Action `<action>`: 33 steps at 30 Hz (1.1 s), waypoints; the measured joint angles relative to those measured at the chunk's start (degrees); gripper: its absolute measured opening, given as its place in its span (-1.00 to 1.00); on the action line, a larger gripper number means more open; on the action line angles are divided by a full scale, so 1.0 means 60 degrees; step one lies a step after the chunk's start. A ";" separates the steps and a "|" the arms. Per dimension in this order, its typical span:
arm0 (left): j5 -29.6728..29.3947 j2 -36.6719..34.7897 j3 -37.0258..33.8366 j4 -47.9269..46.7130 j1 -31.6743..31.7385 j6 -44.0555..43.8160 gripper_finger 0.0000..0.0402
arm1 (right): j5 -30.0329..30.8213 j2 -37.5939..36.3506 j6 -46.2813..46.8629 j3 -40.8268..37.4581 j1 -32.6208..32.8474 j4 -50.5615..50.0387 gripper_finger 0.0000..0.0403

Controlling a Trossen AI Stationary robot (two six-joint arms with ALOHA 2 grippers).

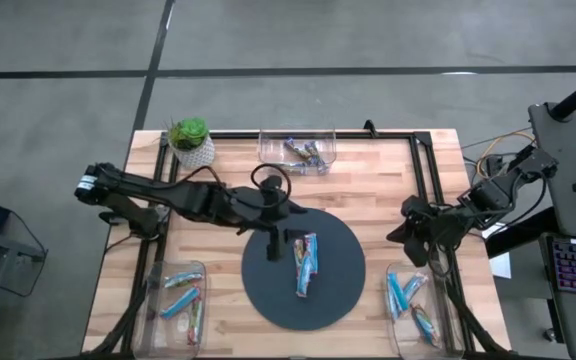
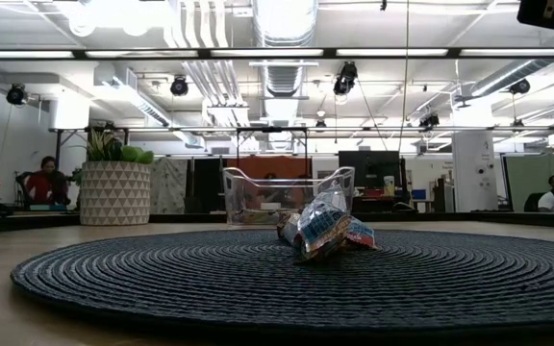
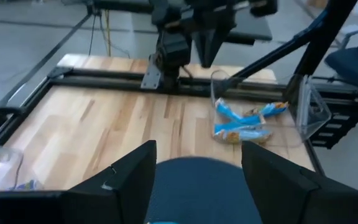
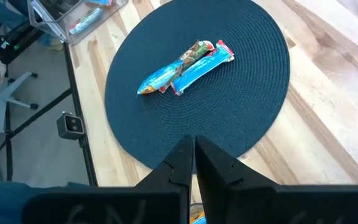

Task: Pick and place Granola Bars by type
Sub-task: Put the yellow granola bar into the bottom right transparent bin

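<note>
Now | left claw (image 1: 271, 243) open (empty) | granola bars (image 1: 306, 264) just beside, on mat (image 1: 343, 290)

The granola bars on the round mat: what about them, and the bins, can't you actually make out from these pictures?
- Granola bars on the mat: the exact count is unclear; they overlap in the high, low and right wrist views.
- Wrapper print: too small everywhere, blurred in the low view.
- Far bin: contents too small from above; the pile hides it in the low view.
- Left bin: cut off at the right wrist view's edge.
- Left gripper: its open fingers hide the mat below.
</note>
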 joint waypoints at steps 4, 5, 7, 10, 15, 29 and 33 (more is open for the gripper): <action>0.0328 0.0496 0.0278 0.0401 0.0039 0.0372 0.09 | 0.0000 -0.0011 0.0069 -0.0004 0.0002 -0.0009 -0.95; 0.0469 0.0679 0.0424 0.0386 0.0056 0.0386 0.09 | 0.0000 -0.0011 0.0067 -0.0004 0.0002 -0.0004 -0.95; 0.0726 0.1017 0.0732 0.0346 0.0098 0.0423 0.09 | 0.0001 -0.0009 0.0073 -0.0004 0.0002 -0.0009 -0.95; 0.1474 0.1509 0.1204 0.0211 0.0124 0.0633 0.09 | 0.0002 0.0003 0.0099 -0.0004 0.0008 -0.0007 -0.95; 0.2466 0.2178 0.1828 -0.0283 0.0117 0.1056 0.09 | 0.0004 0.0000 0.0102 -0.0004 0.0009 -0.0005 -0.95; 0.2603 0.2842 0.2010 -0.0855 0.0124 0.0409 0.09 | 0.0004 -0.0008 0.0043 -0.0004 0.0009 -0.0350 -0.95; 0.2614 0.2858 0.2010 -0.1000 0.0120 -0.0368 0.09 | 0.0000 -0.0008 0.0091 -0.0004 0.0009 -0.0577 -0.95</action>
